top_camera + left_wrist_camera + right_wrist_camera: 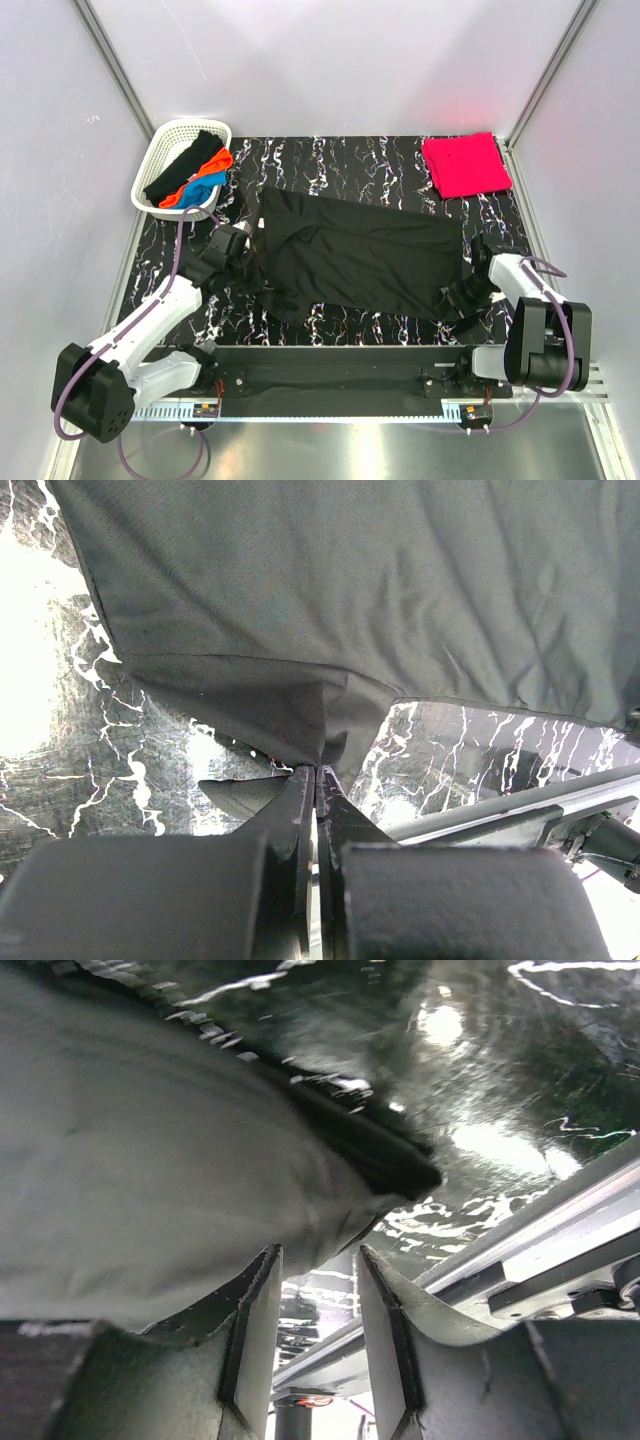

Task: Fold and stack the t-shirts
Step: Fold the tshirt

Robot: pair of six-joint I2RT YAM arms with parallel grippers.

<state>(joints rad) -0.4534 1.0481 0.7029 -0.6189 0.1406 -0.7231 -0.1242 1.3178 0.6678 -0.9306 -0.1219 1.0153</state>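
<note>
Your left gripper (pixel 317 773) pinches only a sliver of the black t-shirt (pixel 360 262) while your right gripper (pixel 318 1265) gapes empty, so tugging could slip it.

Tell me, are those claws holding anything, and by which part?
The left gripper pinches the black t-shirt by a fold at its edge. The right gripper is open at the cloth, holding nothing.

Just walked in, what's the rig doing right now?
The left gripper is shut on an edge of the large black t-shirt, which lies spread on the mat. The right gripper is open at its near right corner, pinching nothing. A pinkish-red t-shirt lies folded at the far right; other shirts sit in the white basket.
</note>
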